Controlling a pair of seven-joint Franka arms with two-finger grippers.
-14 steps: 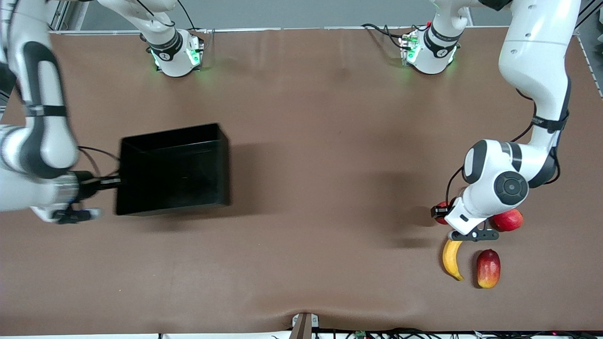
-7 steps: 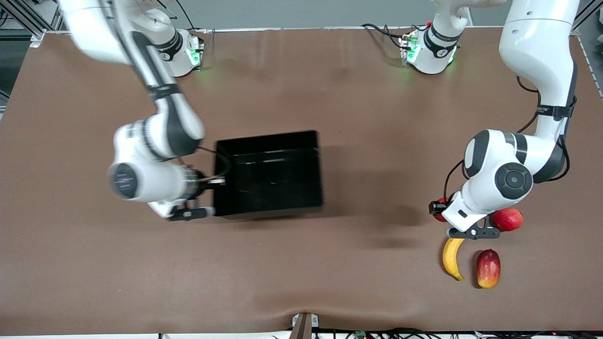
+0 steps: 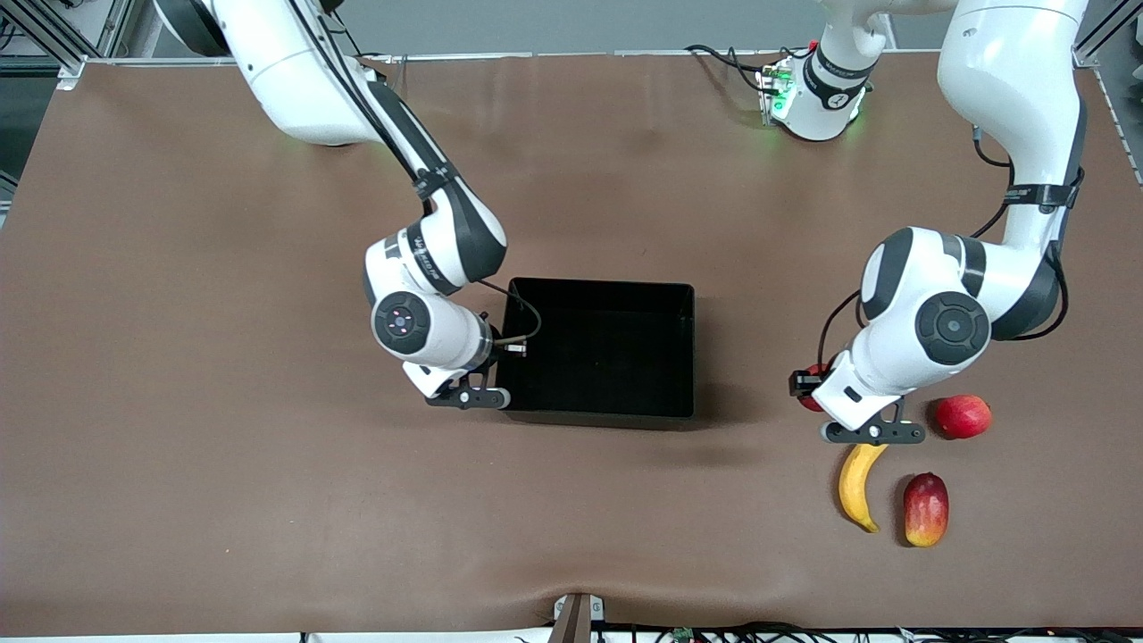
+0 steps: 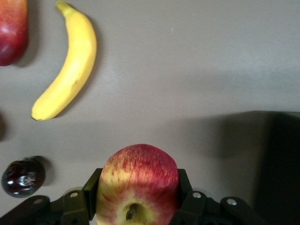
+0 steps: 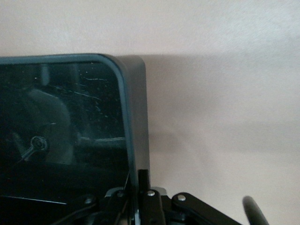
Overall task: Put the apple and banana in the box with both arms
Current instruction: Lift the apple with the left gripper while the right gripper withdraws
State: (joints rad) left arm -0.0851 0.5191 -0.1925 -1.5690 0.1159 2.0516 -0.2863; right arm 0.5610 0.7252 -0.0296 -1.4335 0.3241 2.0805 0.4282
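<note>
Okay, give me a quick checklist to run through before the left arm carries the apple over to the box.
1. Apple held between the left gripper fingers: ok, seen in the left wrist view.
2. Box held steady: ok, the right gripper is clamped on its wall at the end toward the right arm.
3. Box interior free for the fruit: ok, nothing lies in it.
4. Path from the left gripper to the box: ok, only bare table between them.
5. Banana reachable for the following pick: ok, it lies flat beside the mango, not touching it.
6. Apple lifted off the table: ok.
</note>
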